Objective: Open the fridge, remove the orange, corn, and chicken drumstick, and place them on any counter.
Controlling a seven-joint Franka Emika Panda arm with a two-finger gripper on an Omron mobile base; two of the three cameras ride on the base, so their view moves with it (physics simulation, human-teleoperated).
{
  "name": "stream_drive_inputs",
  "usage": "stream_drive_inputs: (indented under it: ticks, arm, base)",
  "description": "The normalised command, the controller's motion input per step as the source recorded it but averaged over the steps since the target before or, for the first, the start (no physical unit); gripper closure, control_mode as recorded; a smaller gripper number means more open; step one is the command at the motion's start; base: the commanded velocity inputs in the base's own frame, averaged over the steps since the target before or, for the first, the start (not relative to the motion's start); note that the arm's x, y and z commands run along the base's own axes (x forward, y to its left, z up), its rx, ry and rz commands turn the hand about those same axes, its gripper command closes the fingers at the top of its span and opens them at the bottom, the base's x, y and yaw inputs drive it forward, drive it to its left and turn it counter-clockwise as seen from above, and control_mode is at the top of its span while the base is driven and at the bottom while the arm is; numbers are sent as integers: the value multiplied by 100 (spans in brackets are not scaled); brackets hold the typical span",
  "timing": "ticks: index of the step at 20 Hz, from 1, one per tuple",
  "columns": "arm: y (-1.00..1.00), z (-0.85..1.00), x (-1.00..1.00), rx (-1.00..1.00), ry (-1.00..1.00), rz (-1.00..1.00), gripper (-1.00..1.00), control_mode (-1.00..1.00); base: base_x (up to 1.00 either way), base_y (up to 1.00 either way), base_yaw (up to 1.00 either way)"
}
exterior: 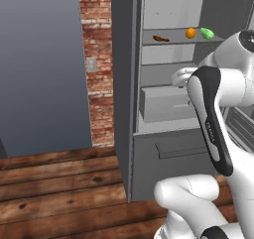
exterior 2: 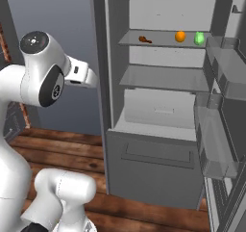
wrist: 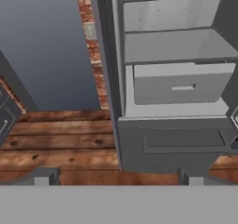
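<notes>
Fridge point(exterior 2: 158, 106) open; round orange point(exterior 2: 180, 36), tapered drumstick point(exterior 2: 144, 39), green-husked corn point(exterior 2: 199, 38) shelved.

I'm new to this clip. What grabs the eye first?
The tall dark grey fridge stands open, its pale interior lit. On one upper shelf lie a dark reddish-brown chicken drumstick, a bright orange ball and a green-husked corn cob, left to right.
</notes>
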Motion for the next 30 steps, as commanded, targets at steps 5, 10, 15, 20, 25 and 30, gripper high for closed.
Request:
stream_drive_inputs:
  ticks: [5, 10, 15, 20, 25, 30]
  arm:
    - [0, 0, 0, 0, 0, 0, -100, 100]
    - [0, 0, 0, 0, 0, 0, -100, 100]
    - [0, 0, 0, 0, 0, 0, -100, 100]
    - [0, 0, 0, 0, 0, 0, -100, 100]
    - [0, 0, 0, 0, 0, 0, -100, 100]
    - [0, 0, 0, 0, 0, 0, -100, 100]
  base:
    - [0, -47, 0]
    - [2, -57, 0]
    - [45, -1, -8]
    - [79, 9, -4]
    - [69, 0, 0]
    - [75, 0, 0]
